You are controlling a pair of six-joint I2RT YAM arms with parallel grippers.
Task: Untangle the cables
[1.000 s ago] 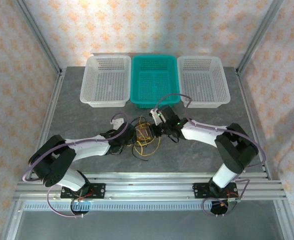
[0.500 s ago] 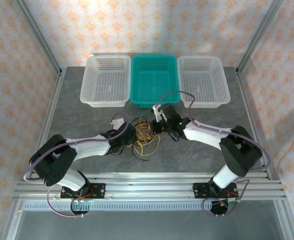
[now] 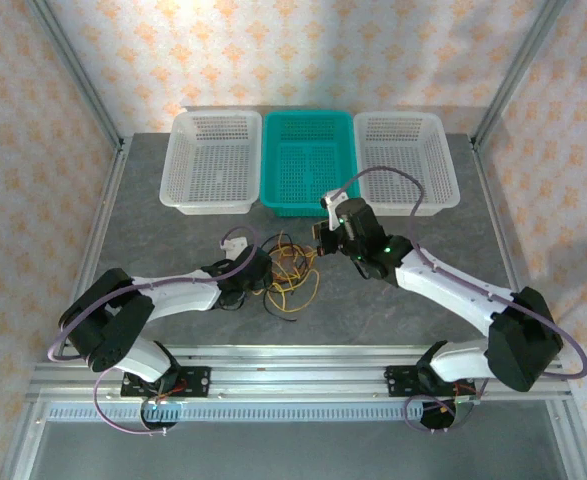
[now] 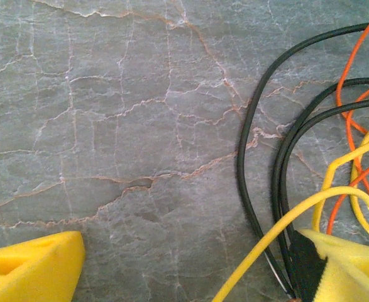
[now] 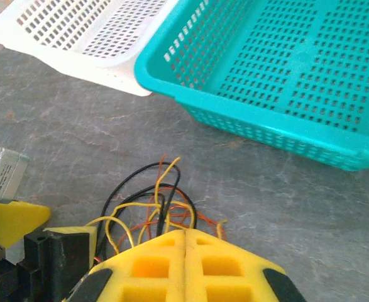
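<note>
Cables (image 3: 291, 272) lay in one tangle, none separated; left gripper (image 4: 193, 255) stood spread at its edge, right gripper (image 5: 184, 242) pressed together, grasp indeterminable.

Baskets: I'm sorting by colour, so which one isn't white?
The middle basket is teal; the left basket and right basket are white.

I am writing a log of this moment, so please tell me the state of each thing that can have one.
left gripper: open wide
right gripper: fully shut
cables: tangled in one heap on the table
left white basket: empty
teal basket: empty
right white basket: empty
</note>
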